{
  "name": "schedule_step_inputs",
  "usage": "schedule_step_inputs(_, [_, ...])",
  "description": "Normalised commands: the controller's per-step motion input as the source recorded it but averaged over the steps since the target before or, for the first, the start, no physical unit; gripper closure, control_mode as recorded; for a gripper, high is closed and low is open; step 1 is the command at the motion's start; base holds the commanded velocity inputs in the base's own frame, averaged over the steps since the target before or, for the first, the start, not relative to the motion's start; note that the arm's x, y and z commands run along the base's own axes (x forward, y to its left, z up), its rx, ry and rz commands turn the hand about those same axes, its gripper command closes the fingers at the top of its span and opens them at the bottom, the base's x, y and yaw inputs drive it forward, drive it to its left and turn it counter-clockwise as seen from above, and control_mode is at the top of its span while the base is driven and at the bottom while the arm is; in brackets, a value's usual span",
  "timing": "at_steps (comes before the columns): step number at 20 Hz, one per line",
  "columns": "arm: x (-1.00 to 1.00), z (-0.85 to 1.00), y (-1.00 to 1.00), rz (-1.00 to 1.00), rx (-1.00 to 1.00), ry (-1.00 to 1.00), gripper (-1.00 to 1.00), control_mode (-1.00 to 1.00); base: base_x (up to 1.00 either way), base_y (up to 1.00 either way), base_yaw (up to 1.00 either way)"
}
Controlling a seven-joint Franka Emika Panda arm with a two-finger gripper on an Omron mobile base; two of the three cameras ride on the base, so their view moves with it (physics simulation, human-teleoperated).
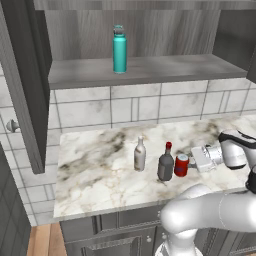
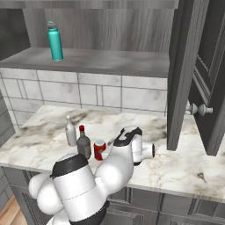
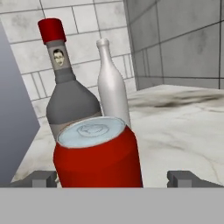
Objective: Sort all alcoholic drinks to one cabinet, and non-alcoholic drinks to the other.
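So the counter (image 1: 100,170) is white marble with smoky brown-grey veining, backed by pale grey tile (image 1: 135,107), with dark grey panelled cabinets below. Up top the cabinet (image 1: 145,70) is open, doors swung wide, and the teal bottle (image 1: 119,49) stands upright on its grey shelf, alone. Down on the marble the pale long-neck bottle (image 1: 140,155), the dark bottle with the red cap (image 1: 165,162) and the red soda can (image 1: 181,165) stand in a tight row near the front edge. The gripper (image 3: 111,177) is level with the can, jaws spread wide, one finger on each side of it, not pinching it.
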Motion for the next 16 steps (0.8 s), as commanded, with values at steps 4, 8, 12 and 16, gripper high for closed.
schedule_step_inputs(4, [0.0, 0.0, 0.02, 0.0, 0.0, 0.0, -1.0, -1.0, 0.0, 0.0, 0.0])
schedule_step_inputs(8, [-0.01, 0.0, 0.08, 0.0, 0.0, 0.01, -1.0, -1.0, 0.0, 0.0, 0.0])
schedule_step_inputs(12, [-0.21, 0.0, 0.13, 0.0, 0.0, 0.0, -1.0, -1.0, 0.0, 0.0, 0.0])
schedule_step_inputs(16, [-0.3, 0.0, 0.08, 0.0, 0.0, 0.0, -1.0, -1.0, 0.0, 0.0, 0.0])
